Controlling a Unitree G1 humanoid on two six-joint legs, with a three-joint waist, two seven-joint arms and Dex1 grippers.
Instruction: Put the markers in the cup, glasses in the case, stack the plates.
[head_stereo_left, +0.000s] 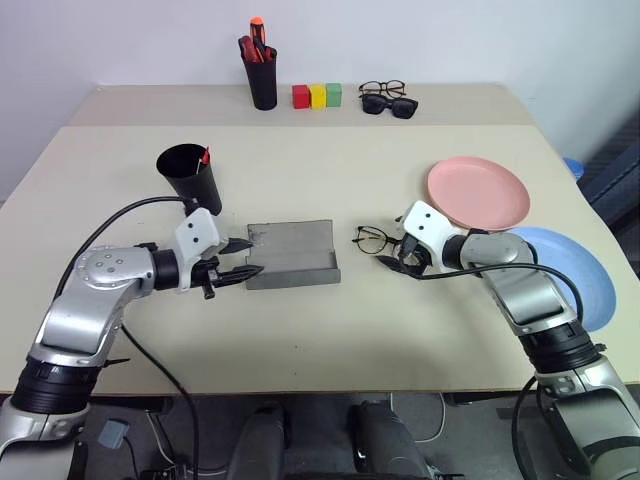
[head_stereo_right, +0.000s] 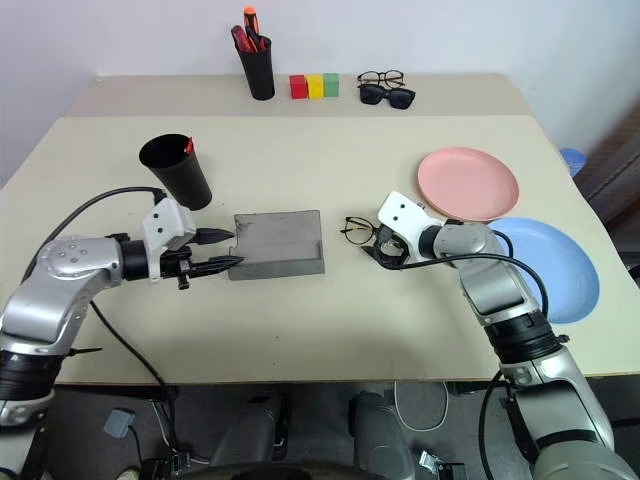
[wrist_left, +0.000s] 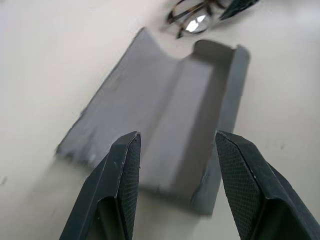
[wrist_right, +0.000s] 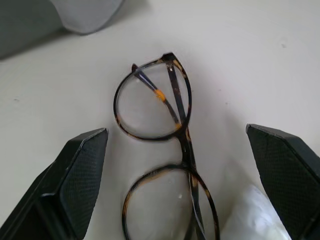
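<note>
- Markers (head_stereo_left: 205, 156): a red tip showing inside the black cup (head_stereo_left: 190, 178) near the tabletop's (head_stereo_left: 330, 330) left edge; seemingly done, though the second marker cannot be made out.
- Case (head_stereo_left: 291, 254): lying open in the middle of the tabletop, empty.
- Left pincer (head_stereo_left: 243, 257): just beside the case's left end, fingers parted, holding nothing.
- Glasses (head_stereo_left: 372, 239): on the tabletop just right of the case, not yet inside.
- Right pincer (wrist_right: 182, 190): spread wide, straddling the glasses, not closed on them.
- Plates: pink plate (head_stereo_left: 478, 191) and blue plate (head_stereo_left: 570, 275) by the right edge, overlapping only at the rims, not properly stacked yet.
- Left to do, by this look: glasses into the case, plates stacked.
</note>
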